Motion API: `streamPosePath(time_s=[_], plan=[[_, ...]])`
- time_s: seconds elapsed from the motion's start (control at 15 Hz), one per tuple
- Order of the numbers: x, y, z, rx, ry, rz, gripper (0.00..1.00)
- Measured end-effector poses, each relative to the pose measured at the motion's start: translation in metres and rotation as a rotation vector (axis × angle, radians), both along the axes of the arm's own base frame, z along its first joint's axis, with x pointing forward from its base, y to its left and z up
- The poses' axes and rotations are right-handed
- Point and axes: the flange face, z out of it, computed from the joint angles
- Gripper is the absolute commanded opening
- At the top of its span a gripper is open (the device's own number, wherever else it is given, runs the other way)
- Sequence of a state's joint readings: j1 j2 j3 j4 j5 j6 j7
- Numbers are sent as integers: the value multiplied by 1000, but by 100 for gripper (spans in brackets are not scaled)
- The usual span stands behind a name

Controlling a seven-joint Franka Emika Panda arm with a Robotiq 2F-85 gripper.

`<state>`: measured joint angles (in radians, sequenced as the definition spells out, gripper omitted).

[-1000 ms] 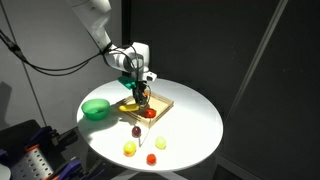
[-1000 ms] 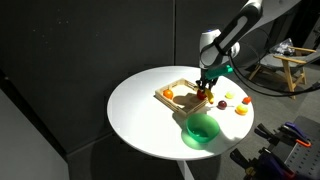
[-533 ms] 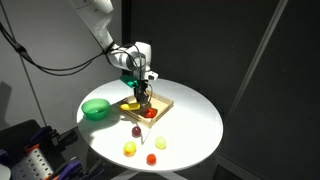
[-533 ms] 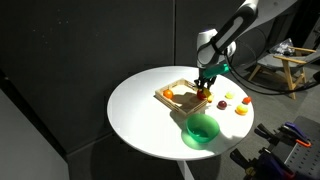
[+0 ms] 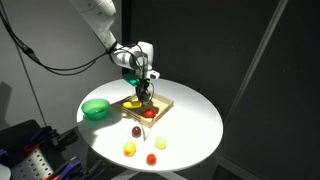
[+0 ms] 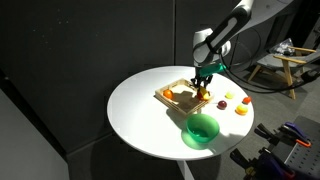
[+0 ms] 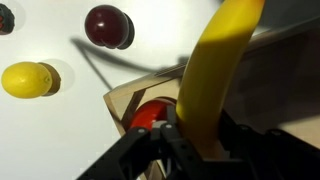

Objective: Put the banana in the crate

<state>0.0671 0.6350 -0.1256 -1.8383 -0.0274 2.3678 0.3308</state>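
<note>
My gripper is shut on the yellow banana and holds it just over the light-wood crate. In the wrist view the banana runs up from between my fingers, with a crate corner and a red fruit under it. The crate also shows in an exterior view with my gripper at its near edge. The banana pokes out to the left of the fingers. A red fruit and an orange fruit lie in the crate.
A green bowl stands beside the crate on the round white table. A dark red fruit, two yellow fruits and a small red one lie on the table near its front edge.
My gripper with the banana has shifted slightly over the crate, a little further in; the banana stays gripped. Nothing else moved.
</note>
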Motion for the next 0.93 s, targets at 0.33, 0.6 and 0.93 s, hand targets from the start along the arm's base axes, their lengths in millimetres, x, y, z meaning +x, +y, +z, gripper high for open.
streamPosePath(time_s=[0.33,0.6,0.93], plan=[[12,-2,-1,-2,-12,-2,60],[18,-3,-2,-3,-17,-4,91],[21,-4,0,-4,-22,-4,100]])
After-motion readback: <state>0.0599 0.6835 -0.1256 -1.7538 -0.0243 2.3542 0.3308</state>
